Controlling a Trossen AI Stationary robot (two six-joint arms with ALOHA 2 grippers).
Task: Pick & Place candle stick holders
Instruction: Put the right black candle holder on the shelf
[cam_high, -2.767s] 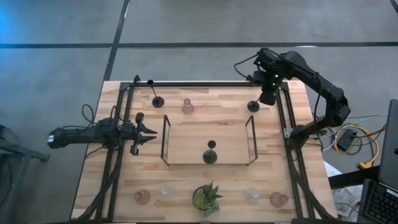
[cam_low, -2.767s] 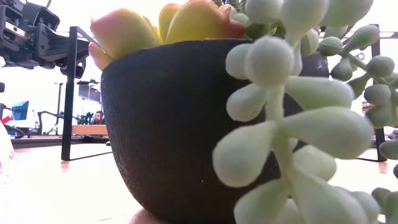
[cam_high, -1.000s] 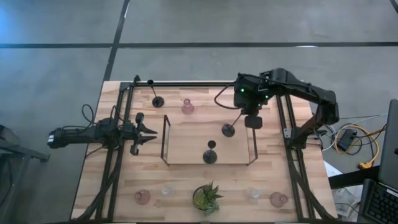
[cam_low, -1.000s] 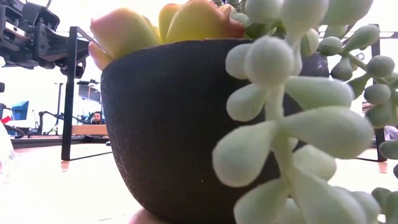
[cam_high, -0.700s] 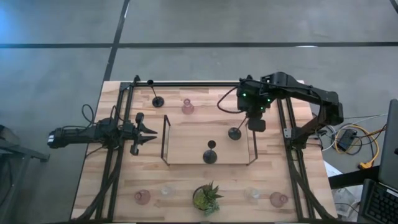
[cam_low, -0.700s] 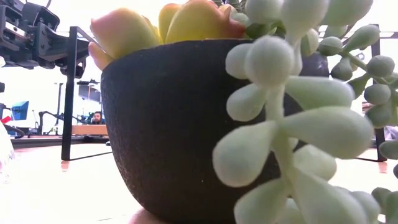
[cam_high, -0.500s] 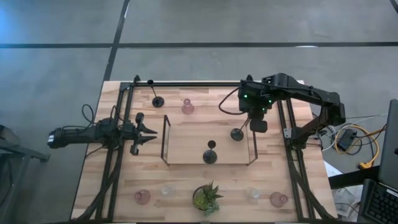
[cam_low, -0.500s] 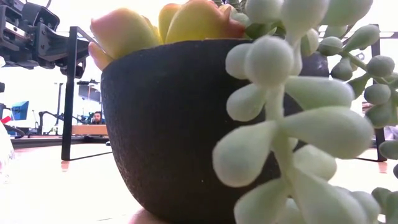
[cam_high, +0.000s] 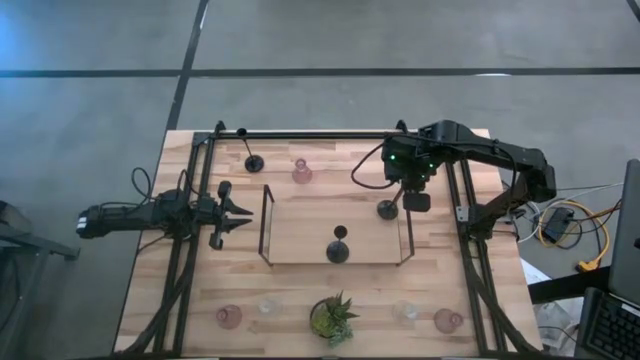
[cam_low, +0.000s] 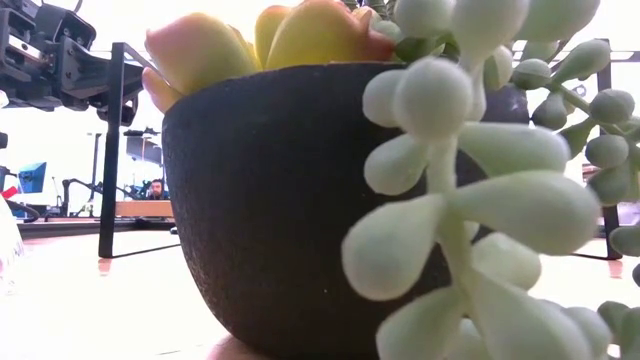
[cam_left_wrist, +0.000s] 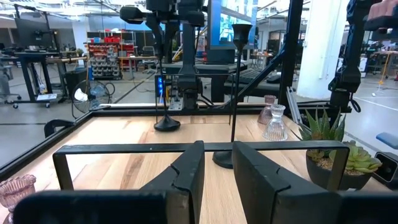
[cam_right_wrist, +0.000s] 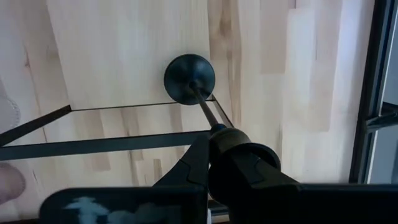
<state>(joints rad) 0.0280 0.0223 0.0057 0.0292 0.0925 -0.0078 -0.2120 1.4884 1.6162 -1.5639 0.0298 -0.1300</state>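
Risk sits mainly with the thin black holder (cam_high: 387, 208) hanging under the right gripper (cam_high: 411, 195): it is gripped only at its cup end, so the stem and round base (cam_right_wrist: 189, 78) dangle below the fingers, and in the right wrist view the stem slants away from them rather than hanging straight. If the base meets the wood at that slant, I judge it could tip over on release, or pivot in the grip. The wire rail (cam_right_wrist: 112, 146) of the tray (cam_high: 300, 232) crosses just below the fingers, between them and the base, and a sideways move could catch the stem on it. A second black holder (cam_high: 338, 250) stands inside the tray, away from the gripper toward the plant (cam_high: 333, 318); a toppling holder might reach it.

The right arm (cam_high: 490, 155) reaches in from the table's edge, wrist bent so the fingers point down, closed narrowly on the cup of the holder, above the tray's near end wall. Whether the base already touches the tray floor cannot be told.

The left gripper (cam_high: 238, 213) waits well away, beyond the tray's far end, level with the table, its fingers slightly parted and holding nothing.
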